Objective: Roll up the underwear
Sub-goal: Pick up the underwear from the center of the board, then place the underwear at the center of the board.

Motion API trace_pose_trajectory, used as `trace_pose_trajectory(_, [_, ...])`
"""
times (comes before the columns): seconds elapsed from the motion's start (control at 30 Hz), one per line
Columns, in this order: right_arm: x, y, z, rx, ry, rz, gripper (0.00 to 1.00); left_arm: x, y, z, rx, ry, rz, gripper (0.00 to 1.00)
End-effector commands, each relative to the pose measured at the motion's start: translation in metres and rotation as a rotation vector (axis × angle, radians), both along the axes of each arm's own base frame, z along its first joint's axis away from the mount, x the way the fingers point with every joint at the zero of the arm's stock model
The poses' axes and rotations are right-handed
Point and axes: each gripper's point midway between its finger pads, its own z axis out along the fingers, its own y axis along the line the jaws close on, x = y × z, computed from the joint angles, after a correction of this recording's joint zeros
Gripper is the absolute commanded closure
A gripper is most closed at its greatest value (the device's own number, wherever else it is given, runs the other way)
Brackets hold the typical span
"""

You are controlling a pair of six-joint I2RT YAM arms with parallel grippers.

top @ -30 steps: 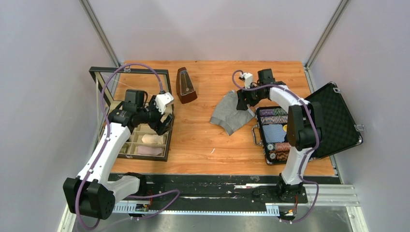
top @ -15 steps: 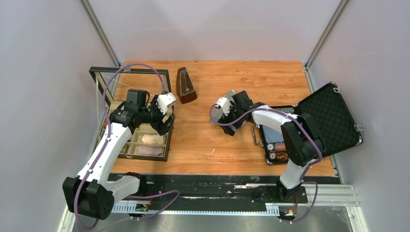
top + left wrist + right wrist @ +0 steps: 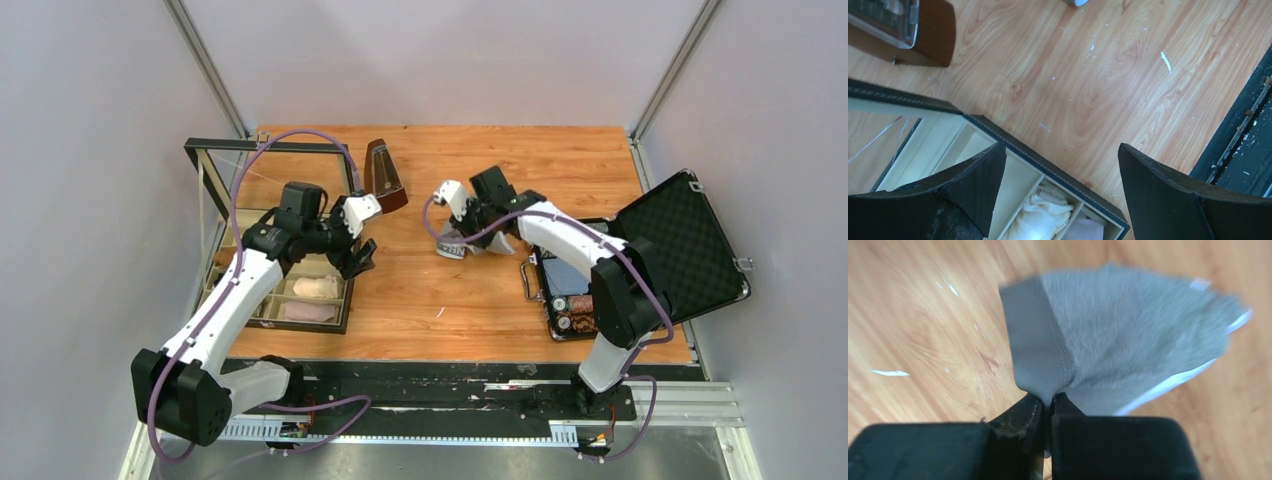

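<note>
grey underwear (image 3: 1128, 340), edge pinched in right gripper (image 3: 1049, 402)

Bright diffuse light, soft shadows; top view sharp; right wrist view motion-blurred, esp. underwear (image 3: 1128, 340).

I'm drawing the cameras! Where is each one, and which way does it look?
Top: above and behind, looking down at the table; left arm, right arm show.
Left wrist: on the left arm, facing down at the divided box; open left claw shows.
Right wrist: on the right arm, facing the underwear; right claw pinches it.
Shared: top and right wrist see the underwear.
</note>
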Motion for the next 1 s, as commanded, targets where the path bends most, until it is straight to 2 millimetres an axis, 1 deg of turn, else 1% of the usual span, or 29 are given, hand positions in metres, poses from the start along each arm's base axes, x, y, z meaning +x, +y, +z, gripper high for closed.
trace_pose_trajectory(0.0, [-0.001,0.038,0.091,0.167,0.034,0.083,1.00,0.010,-0.023,0.011,-0.024,-0.067,-0.088,0.10])
trace_pose_trajectory(0.1, [-0.016,0.058,0.135,0.270,0.110,0.159,1.00,0.016,-0.026,0.016,-0.027,-0.092,-0.092,0.10])
trace_pose_trajectory(0.17, [-0.020,0.064,0.162,0.316,0.120,0.172,1.00,0.020,-0.027,0.024,-0.030,-0.121,-0.092,0.10])
trace_pose_trajectory(0.23, [-0.025,0.065,0.186,0.356,0.115,0.195,1.00,0.018,-0.027,0.033,-0.037,-0.159,-0.105,0.10])
trace_pose_trajectory(0.3, [-0.029,0.064,0.206,0.407,0.123,0.205,1.00,0.013,-0.026,0.047,-0.053,-0.216,-0.118,0.09])
trace_pose_trajectory(0.33, [-0.029,0.063,0.213,0.440,0.142,0.202,1.00,0.012,-0.027,0.050,-0.059,-0.233,-0.126,0.08])
trace_pose_trajectory(0.37, [-0.028,0.060,0.218,0.473,0.167,0.188,1.00,0.011,-0.026,0.055,-0.065,-0.253,-0.126,0.08])
trace_pose_trajectory(0.4, [-0.026,0.058,0.220,0.508,0.204,0.169,1.00,0.011,-0.026,0.055,-0.070,-0.262,-0.127,0.07])
trace_pose_trajectory(0.43, [-0.022,0.053,0.216,0.541,0.261,0.137,1.00,0.010,-0.027,0.057,-0.074,-0.268,-0.128,0.06])
trace_pose_trajectory(0.5, [-0.008,0.036,0.193,0.599,0.401,0.034,1.00,0.012,-0.029,0.051,-0.074,-0.256,-0.131,0.05])
trace_pose_trajectory(0.53, [0.002,0.024,0.173,0.612,0.463,-0.026,0.97,0.012,-0.030,0.048,-0.075,-0.243,-0.134,0.05])
trace_pose_trajectory(0.57, [0.015,0.011,0.150,0.610,0.506,-0.086,0.91,0.015,-0.033,0.041,-0.073,-0.222,-0.134,0.06])
trace_pose_trajectory(0.6, [0.033,-0.010,0.123,0.590,0.527,-0.171,0.81,0.017,-0.035,0.039,-0.083,-0.202,-0.123,0.06])
trace_pose_trajectory(0.63, [0.050,-0.029,0.098,0.562,0.533,-0.246,0.62,0.022,-0.039,0.033,-0.089,-0.185,-0.118,0.06])
trace_pose_trajectory(0.67, [0.067,-0.046,0.079,0.532,0.522,-0.312,0.38,0.026,-0.041,0.032,-0.104,-0.160,-0.092,0.06])
trace_pose_trajectory(0.7, [0.083,-0.062,0.068,0.514,0.505,-0.374,0.22,0.032,-0.045,0.029,-0.110,-0.146,-0.077,0.07])
trace_pose_trajectory(0.73, [0.096,-0.073,0.065,0.507,0.493,-0.424,0.15,0.038,-0.046,0.030,-0.123,-0.120,-0.031,0.07])
trace_pose_trajectory(0.77, [0.106,-0.080,0.068,0.510,0.478,-0.455,0.08,0.046,-0.051,0.029,-0.129,-0.103,-0.013,0.07])
trace_pose_trajectory(0.83, [0.113,-0.083,0.083,0.508,0.423,-0.457,0.01,0.055,-0.055,0.027,-0.156,-0.021,0.060,0.08])
trace_pose_trajectory(0.9, [0.111,-0.086,0.096,0.487,0.365,-0.465,0.00,0.060,-0.059,0.022,-0.166,0.030,0.088,0.08])
trace_pose_trajectory(0.93, [0.106,-0.086,0.095,0.474,0.353,-0.471,0.00,0.061,-0.061,0.021,-0.173,0.041,0.086,0.08])
trace_pose_trajectory(0.97, [0.098,-0.089,0.103,0.470,0.329,-0.473,0.00,0.063,-0.063,0.020,-0.180,0.043,0.082,0.08])
